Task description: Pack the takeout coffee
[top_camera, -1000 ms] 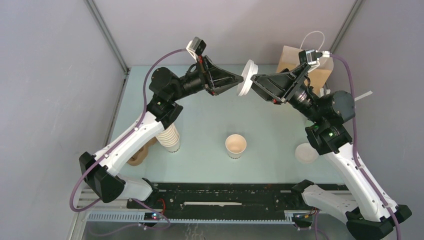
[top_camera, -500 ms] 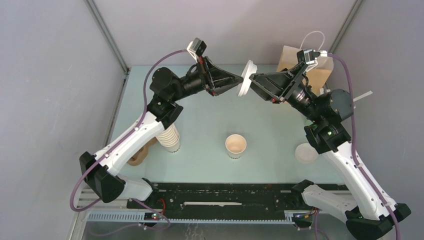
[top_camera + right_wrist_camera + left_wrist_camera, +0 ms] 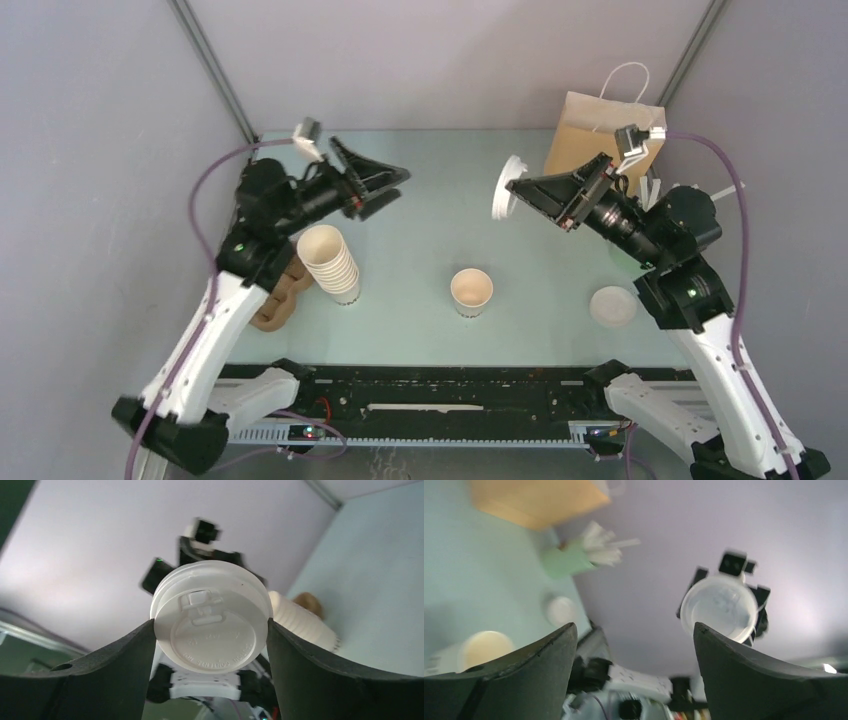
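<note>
— Where is the cup being seen?
— The cup is being seen upright and uncovered at mid-table.
— And its lid?
— The lid is being pinched on edge by the right gripper, raised beyond the cup. The left gripper is being held spread and empty, well apart from the lid.

A paper bag stands far right, a cup stack left, a loose lid near right.
</note>
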{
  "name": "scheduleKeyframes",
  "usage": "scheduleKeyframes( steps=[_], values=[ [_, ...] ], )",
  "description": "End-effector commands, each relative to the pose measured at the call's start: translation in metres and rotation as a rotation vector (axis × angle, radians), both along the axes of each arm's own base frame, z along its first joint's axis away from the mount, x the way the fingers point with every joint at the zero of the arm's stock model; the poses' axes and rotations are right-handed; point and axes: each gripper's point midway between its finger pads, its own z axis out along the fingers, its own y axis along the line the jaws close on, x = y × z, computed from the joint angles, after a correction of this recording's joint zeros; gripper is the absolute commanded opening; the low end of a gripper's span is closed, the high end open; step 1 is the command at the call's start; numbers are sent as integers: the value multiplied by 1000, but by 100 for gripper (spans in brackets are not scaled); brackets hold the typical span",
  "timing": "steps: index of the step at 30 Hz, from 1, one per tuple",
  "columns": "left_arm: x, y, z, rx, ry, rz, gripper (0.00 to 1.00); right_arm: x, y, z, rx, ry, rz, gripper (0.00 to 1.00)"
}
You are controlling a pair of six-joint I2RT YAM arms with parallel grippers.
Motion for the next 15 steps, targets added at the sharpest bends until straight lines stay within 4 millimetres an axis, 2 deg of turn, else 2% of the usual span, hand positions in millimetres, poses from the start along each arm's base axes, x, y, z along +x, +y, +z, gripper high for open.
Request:
scheduleKeyframes(
  steps=[1,5,8,11,15],
  values=[
    [-15,65,-32,276,-66,198,92,3,-18,-89,-362,85,-92,84],
    [-31,82,-21,383,-133,224,93,9,-23,-164,-681,206,-102,82],
    [-40,92,-16,442,-163,242,93,11,-23,-211,-920,346,-81,77],
    [-44,99,-13,479,-187,257,93,9,-19,-233,-1108,405,-73,76],
    [-46,101,-12,483,-201,263,93,6,2,-252,-1313,404,-18,77]
  ],
)
